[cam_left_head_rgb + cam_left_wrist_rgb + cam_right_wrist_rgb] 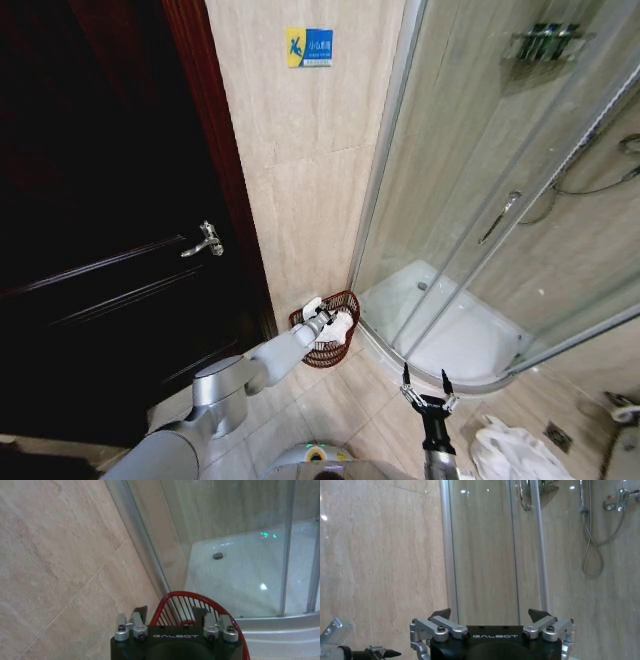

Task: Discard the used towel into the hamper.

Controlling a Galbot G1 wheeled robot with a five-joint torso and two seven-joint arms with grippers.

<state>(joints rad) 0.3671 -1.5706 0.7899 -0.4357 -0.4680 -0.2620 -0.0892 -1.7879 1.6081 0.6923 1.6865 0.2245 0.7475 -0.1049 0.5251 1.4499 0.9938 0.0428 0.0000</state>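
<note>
The hamper [330,352], a small dark red open-weave basket, stands on the floor in the corner between the tiled wall and the shower enclosure. A white towel [340,330] lies in its mouth. My left gripper [318,316] hovers over the hamper's mouth beside the towel. In the left wrist view the left gripper [170,615] is open, and between its fingers I see just the red rim of the hamper [200,599]. My right gripper [427,386] hangs open above the floor by the shower's curved kerb, and the right gripper [490,615] holds nothing.
A dark wooden door [110,250] with a metal handle [204,241] is at the left. The glass shower enclosure [500,200] with its white tray [450,330] fills the right. More white cloth [515,452] lies on the floor at lower right.
</note>
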